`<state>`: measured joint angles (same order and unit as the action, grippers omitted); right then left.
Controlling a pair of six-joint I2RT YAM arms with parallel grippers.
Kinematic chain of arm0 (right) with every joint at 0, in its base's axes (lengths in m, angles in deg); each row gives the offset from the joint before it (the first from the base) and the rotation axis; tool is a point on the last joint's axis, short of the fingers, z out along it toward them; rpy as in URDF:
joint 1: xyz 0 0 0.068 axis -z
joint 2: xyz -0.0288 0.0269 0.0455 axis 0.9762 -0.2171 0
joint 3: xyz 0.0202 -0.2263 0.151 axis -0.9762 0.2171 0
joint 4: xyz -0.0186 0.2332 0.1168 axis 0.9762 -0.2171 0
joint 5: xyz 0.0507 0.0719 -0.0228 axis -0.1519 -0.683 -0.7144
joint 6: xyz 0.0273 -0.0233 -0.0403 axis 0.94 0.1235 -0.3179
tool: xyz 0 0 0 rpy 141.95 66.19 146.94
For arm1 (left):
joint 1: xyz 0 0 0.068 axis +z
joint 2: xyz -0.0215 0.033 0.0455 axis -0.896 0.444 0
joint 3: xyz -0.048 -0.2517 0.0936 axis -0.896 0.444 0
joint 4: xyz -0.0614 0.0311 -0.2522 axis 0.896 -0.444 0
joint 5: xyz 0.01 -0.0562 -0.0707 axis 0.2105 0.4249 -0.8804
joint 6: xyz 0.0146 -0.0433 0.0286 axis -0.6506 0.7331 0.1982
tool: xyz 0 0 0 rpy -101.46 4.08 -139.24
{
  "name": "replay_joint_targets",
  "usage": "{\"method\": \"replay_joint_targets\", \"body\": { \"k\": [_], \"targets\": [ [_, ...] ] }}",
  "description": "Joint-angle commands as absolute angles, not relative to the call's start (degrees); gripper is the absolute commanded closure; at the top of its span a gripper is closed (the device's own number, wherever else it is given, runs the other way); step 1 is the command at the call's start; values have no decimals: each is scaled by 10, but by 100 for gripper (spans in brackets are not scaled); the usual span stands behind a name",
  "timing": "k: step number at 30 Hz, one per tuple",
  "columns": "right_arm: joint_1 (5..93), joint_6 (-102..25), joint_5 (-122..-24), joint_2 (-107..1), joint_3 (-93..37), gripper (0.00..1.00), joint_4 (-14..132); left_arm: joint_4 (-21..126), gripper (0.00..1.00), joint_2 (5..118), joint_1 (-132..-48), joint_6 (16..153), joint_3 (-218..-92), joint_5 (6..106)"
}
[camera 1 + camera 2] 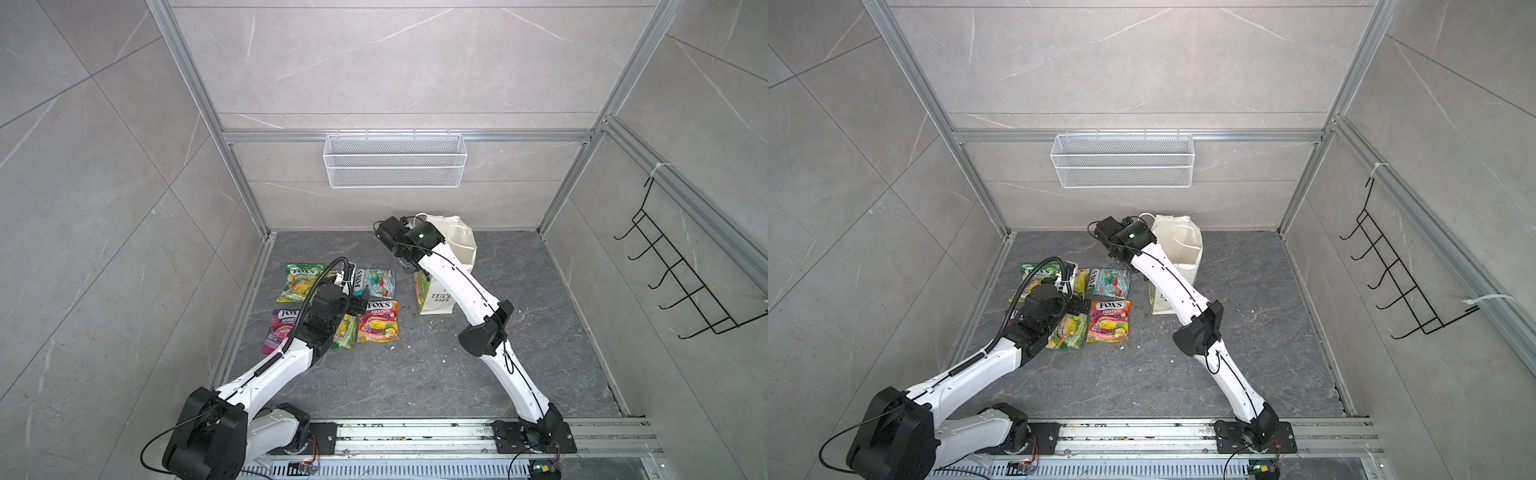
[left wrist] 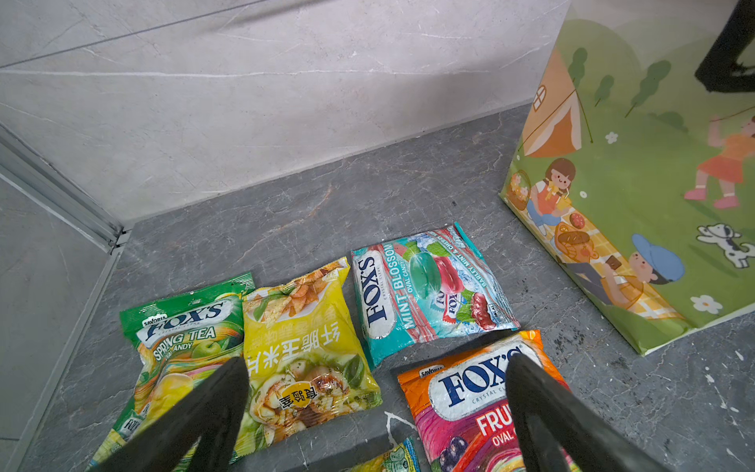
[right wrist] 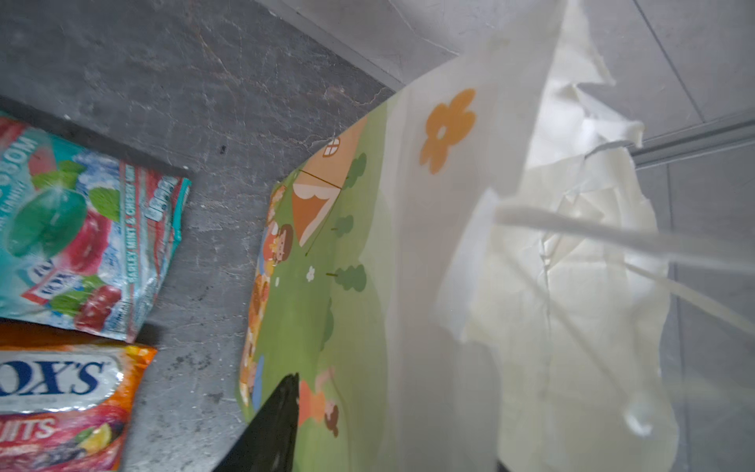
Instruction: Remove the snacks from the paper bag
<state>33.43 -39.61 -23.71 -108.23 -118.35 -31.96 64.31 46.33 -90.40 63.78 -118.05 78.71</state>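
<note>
Several snacks lie flat on the dark floor at the left: green Spring Tea point(image 1: 300, 282), teal Mint Blossom point(image 1: 376, 282), purple Berries point(image 1: 280, 330), orange-pink Fruits point(image 1: 378, 321) and a yellow packet point(image 2: 304, 351). My left gripper point(image 2: 378, 408) hovers open well above them, holding nothing. The paper bag point(image 1: 457, 245) stands upright to their right, and its open mouth shows only white paper. My right gripper point(image 3: 392, 425) is at the bag's left wall. One finger point(image 3: 273, 429) is outside the printed side, and the other barely shows beyond the wall. The jaws stand apart.
A white wire mesh basket point(image 1: 395, 160) hangs on the back wall. A black wire hook rack point(image 1: 681, 270) hangs on the right wall. Aluminium frame posts bound the floor, and the arms' base rail point(image 1: 415, 432) runs along the front.
</note>
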Motion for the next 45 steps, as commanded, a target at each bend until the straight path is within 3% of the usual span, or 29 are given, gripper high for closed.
{"method": "replay_joint_targets", "body": {
  "k": [1,6,13,14,15,21,27,31,34,45],
  "targets": [
    [330,-395,-277,-1033,-1196,34,-299,664,1,468,-905,638,-1199,786],
    [324,-410,-318,-954,-1163,24,-256,689,0,470,-904,636,-1197,795],
    [318,-441,-340,-796,-1014,16,-151,703,0,462,-900,648,-1194,833],
    [317,-442,-341,-767,-978,12,-135,702,0,457,-897,652,-1194,841],
    [318,-449,-341,-736,-938,1,-106,701,0,452,-895,654,-1194,850],
    [362,-587,-263,-377,-363,0,405,680,0,422,-858,673,-1180,946],
    [511,-613,-219,-197,-17,0,596,687,0,403,-797,692,-1123,1005],
    [545,-626,-203,-191,182,0,773,700,0,438,-744,700,-1095,983],
    [557,-600,-196,-242,260,0,872,724,0,469,-706,716,-1075,943],
    [610,-558,-236,-485,296,0,1109,916,1,588,-616,720,-1032,797]
  ]
}}
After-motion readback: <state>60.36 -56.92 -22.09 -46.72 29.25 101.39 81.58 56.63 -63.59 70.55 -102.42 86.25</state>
